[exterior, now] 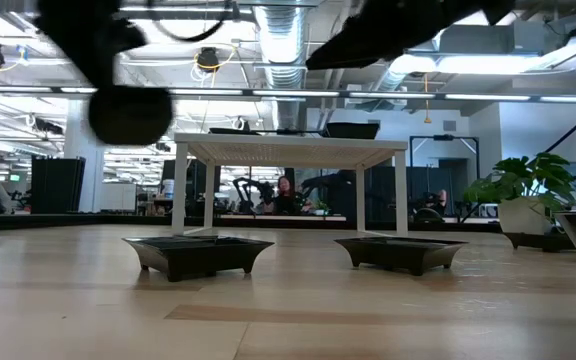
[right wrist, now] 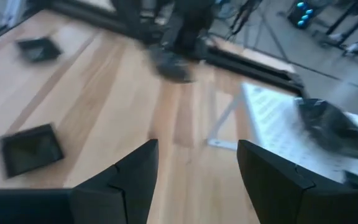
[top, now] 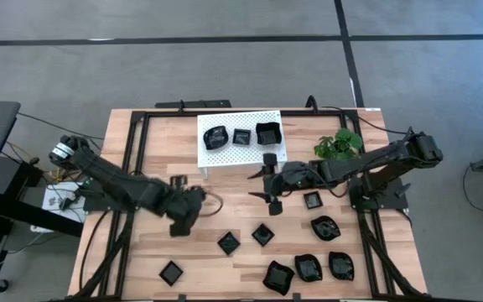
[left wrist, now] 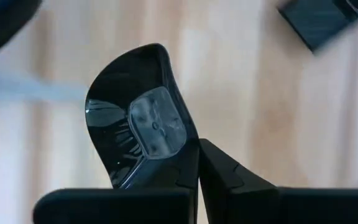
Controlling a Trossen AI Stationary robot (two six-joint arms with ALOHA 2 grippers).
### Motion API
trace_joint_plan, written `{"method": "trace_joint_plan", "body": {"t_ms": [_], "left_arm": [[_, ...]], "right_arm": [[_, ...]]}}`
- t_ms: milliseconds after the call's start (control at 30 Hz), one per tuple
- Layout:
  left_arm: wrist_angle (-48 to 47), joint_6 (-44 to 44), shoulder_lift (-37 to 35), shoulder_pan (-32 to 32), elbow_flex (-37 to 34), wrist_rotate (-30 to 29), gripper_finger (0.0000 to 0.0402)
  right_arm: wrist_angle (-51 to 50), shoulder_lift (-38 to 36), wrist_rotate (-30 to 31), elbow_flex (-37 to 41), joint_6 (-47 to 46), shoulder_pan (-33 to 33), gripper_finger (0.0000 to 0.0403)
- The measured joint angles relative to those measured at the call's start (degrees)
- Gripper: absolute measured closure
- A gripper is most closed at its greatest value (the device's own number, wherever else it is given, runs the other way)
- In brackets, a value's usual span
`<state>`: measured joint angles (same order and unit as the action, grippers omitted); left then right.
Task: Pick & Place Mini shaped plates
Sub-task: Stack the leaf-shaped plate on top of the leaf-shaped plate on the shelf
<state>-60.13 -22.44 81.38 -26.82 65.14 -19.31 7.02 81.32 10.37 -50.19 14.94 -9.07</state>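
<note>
Several mini shaped plates, small glossy black dishes, lie on the wooden table: one [top: 229, 243], a second [top: 262, 235], a third [top: 171, 273], and a group at the near right [top: 309, 268]. Three more sit on the white perforated rack [top: 225, 155]. My left gripper [top: 184, 214] hangs over the table's left-middle, shut on one black dish [left wrist: 135, 118]. My right gripper [top: 269, 180] stands open above the table just in front of the rack, nothing between its fingers [right wrist: 135, 174]. My left gripper pinches the dish by a stretch of its rim [left wrist: 173, 165] between its two fingers. The fingers point steeply down. The dish sticks out past the fingertips, tipped on edge and lifted clear of the table.
A small green plant [top: 338, 144] stands at the far right beside the rack. The rack's legs [exterior: 208, 195] rise from the table's far middle. Two dishes [exterior: 198, 252] [exterior: 400, 252] lie in front of it. Black frame rails run along the table's left and right sides.
</note>
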Motion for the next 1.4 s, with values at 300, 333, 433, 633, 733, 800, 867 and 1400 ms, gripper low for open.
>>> {"method": "trace_joint_plan", "body": {"t_ms": [300,333,433,633,733,800,867,1400], "left_arm": [[1.44,15.57,0.0,14.29,7.89,-8.73,0.0397],[2.53,15.59,0.0,16.43,8.06,-9.25,0.0396],[7.48,15.61,0.0,22.16,8.09,-9.35,0.0392],[13.92,15.84,0.0,28.46,8.12,-5.26,0.0394],[16.7,13.24,0.0,29.91,8.12,-4.49,0.0394],[17.76,10.22,0.0,31.26,8.13,-4.47,0.0392],[17.6,9.14,0.0,32.7,8.14,-4.65,0.0391],[19.36,-3.74,0.44,36.58,8.14,-4.7,0.039]], "right_arm": [[-5.05,-3.35,2.02,-0.01,-7.44,-5.1,0.0189],[-5.86,-3.69,2.12,0.0,-8.87,-5.38,0.0189],[-6.84,-3.8,2.1,0.0,-12.01,-6.05,0.0189],[-11.43,-3.28,1.72,0.0,-16.78,-6.66,0.0189],[-13.92,-3.28,1.68,0.0,-19.78,-6.68,0.0189],[-14.5,-3.28,1.68,0.0,-21.54,-6.66,0.0189],[-14.43,-3.28,1.67,0.0,-22.25,-6.67,0.0189],[-14.35,-3.28,1.68,0.0,-22.53,-6.66,0.0189]]}}
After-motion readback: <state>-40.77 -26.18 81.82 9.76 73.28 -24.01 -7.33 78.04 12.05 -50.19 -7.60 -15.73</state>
